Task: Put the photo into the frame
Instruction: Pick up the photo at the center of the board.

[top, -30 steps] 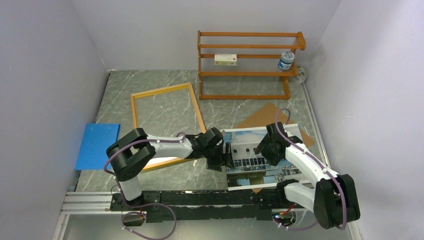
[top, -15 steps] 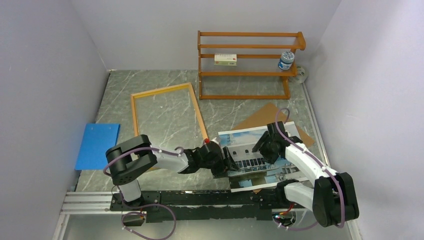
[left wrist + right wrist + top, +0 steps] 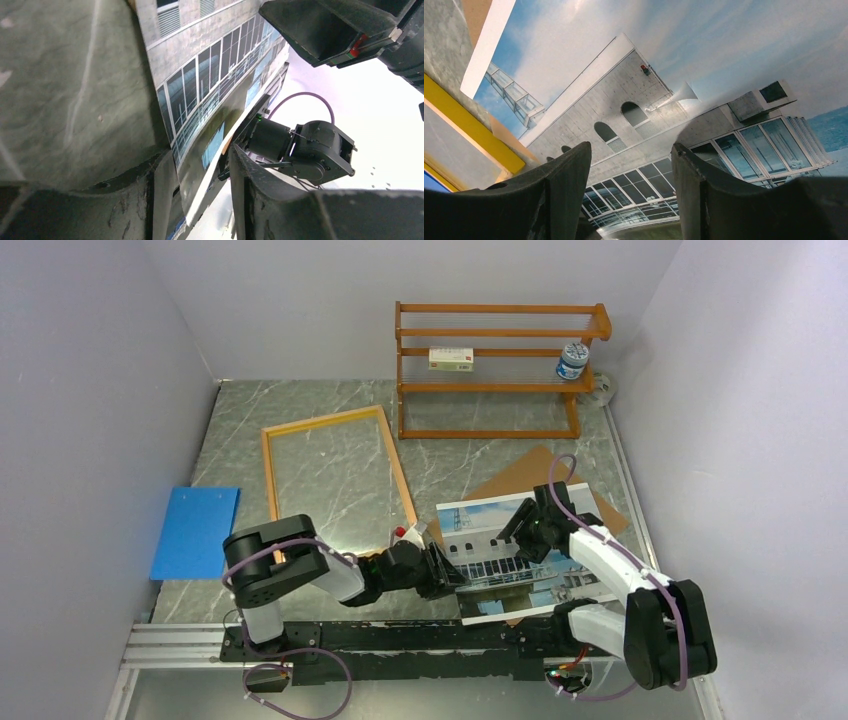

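The photo (image 3: 500, 585) lies face up on the table (image 3: 450, 455), to the right of the frame (image 3: 323, 420) and apart from it, with its far part overlapping a brown cardboard board (image 3: 530, 468). The left gripper (image 3: 200, 195) sits low at the photo's near-left corner, jaws part-open astride the raised edge of the print, and a gap shows beside one finger. The right gripper (image 3: 631, 190) stands over the print's middle, jaws spread wide, holding nothing.

Top camera looks down; 2 wrist cameras closely share the photo (image 3: 634, 115).
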